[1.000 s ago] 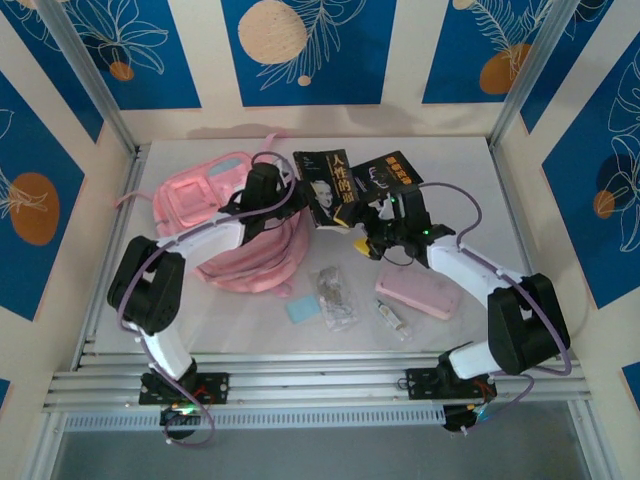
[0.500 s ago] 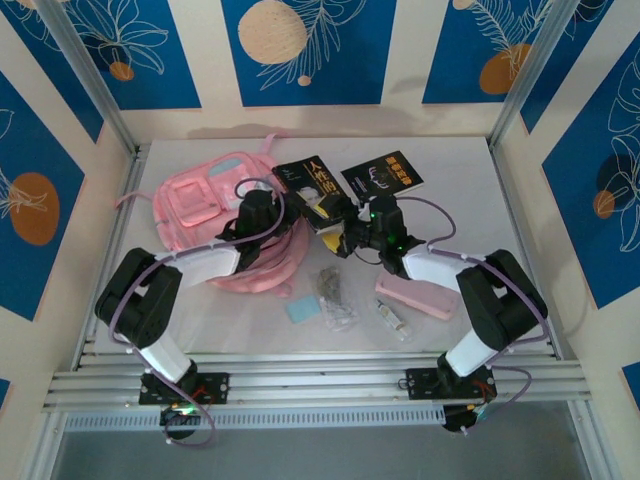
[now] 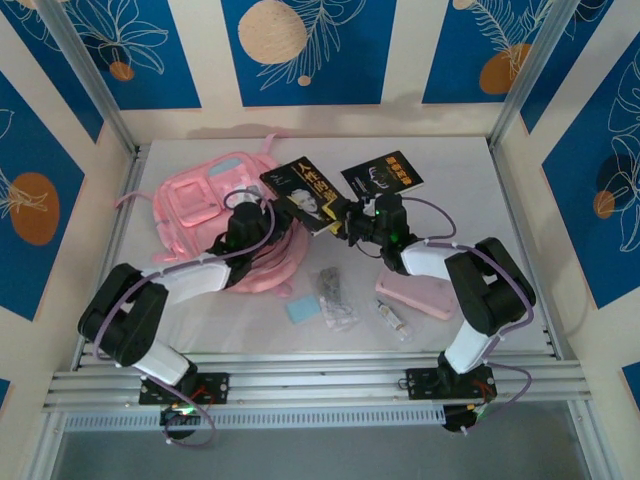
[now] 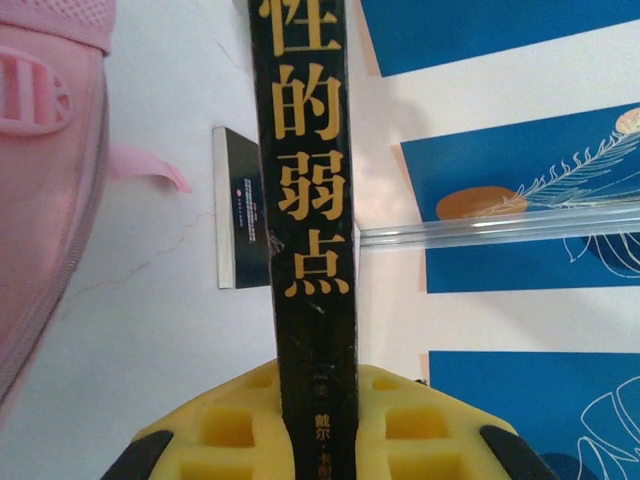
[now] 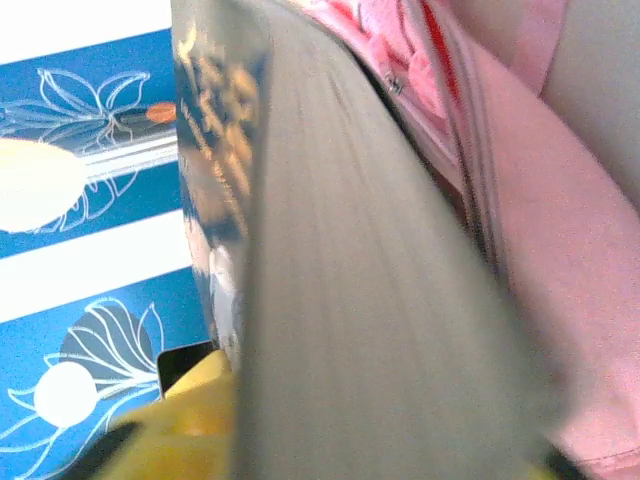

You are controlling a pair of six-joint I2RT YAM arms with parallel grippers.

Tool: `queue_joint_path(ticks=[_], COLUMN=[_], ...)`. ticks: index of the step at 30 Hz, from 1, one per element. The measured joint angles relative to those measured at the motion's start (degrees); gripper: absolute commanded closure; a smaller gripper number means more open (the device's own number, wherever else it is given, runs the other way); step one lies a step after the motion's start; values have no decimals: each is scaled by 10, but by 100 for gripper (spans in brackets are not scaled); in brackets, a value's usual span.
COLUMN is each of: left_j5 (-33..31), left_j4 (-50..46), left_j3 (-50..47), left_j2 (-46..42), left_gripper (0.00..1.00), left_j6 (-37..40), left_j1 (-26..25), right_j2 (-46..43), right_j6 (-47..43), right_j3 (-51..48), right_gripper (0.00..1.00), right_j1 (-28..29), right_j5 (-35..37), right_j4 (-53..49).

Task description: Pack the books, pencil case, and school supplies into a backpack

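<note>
Gripping book (image 3: 305, 187) beside backpack (image 3: 195, 205), left pincer (image 4: 318, 435)

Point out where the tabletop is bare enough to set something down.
Widest bare patch: white table's far right corner, between the flat black book and the aluminium right rail. Crowded: near centre, with light blue square pad, clear plastic bag, whitish tube and pale pink pencil case.

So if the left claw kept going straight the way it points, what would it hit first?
The left gripper clamps a black book that sticks out ahead. Past it, the second book lying on the table looks next in line, though it may sit below that path; depth is unclear.
</note>
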Motion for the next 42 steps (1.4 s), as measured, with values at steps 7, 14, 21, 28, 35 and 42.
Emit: queue_joint_path(ticks=[7,14,21,28,35,42], left_j5=[79,61,10,-21,-90,-139], left_j4=[-137,-447,-610,-659,-653,-636], left_j3=[14,119,159,184,223,230], left_j2=[-54,-125,-60,43,98,136], left_gripper=[27,24,26,23,20,27], left_j6=[92,351,540,656,711,736], left_j1=[17,45,53,54,54,53], right_j2=[0,-1,-18,-42,-78,-78], right_j6=[-23,-117,-238,-348,-403,-409], right_j3=[26,74,111,137,139,139], right_gripper=[100,100,100,100,100,100], right_j1=[-18,-71,-119,-150,-167,-172], right_j5=[-17,-80,-153,-195,-214,-224], right_j4=[-38,-169,-297,-430,-489,-495])
